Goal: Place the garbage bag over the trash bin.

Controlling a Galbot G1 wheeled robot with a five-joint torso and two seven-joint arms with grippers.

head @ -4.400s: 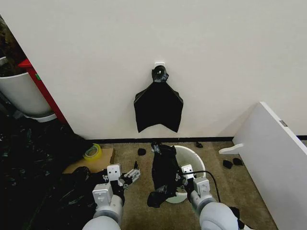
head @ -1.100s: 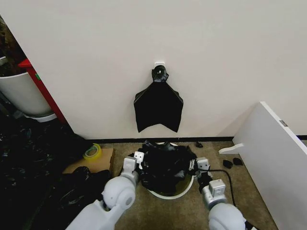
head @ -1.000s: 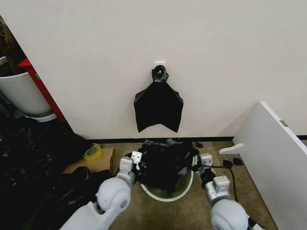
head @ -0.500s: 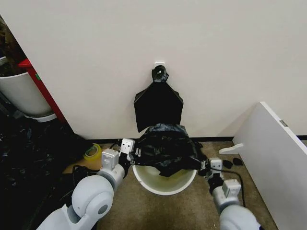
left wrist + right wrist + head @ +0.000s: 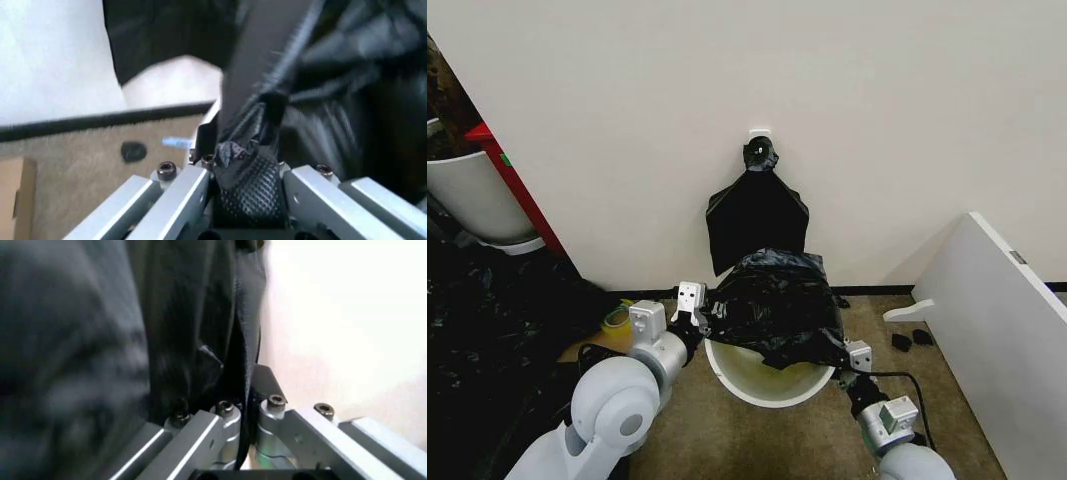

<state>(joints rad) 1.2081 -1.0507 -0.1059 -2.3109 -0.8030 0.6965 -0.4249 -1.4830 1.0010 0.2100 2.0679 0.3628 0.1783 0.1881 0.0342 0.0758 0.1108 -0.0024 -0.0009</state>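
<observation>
Garbage bag [image 5: 777, 305] held spread above trash bin [image 5: 767, 378]. Left end effector [image 5: 703, 315] and right end effector [image 5: 849, 357] both clamped on its hem. Film looks light, limp, slippery; best gripped at bunched edge.

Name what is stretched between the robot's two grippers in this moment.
The garbage bag spans the gap, held above the trash bin. In the head view, the left gripper pinches one edge and the right gripper the other.

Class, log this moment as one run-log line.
garbage bag: stretched above trash bin | left end effector: shut on bag | right end effector: shut on bag
</observation>
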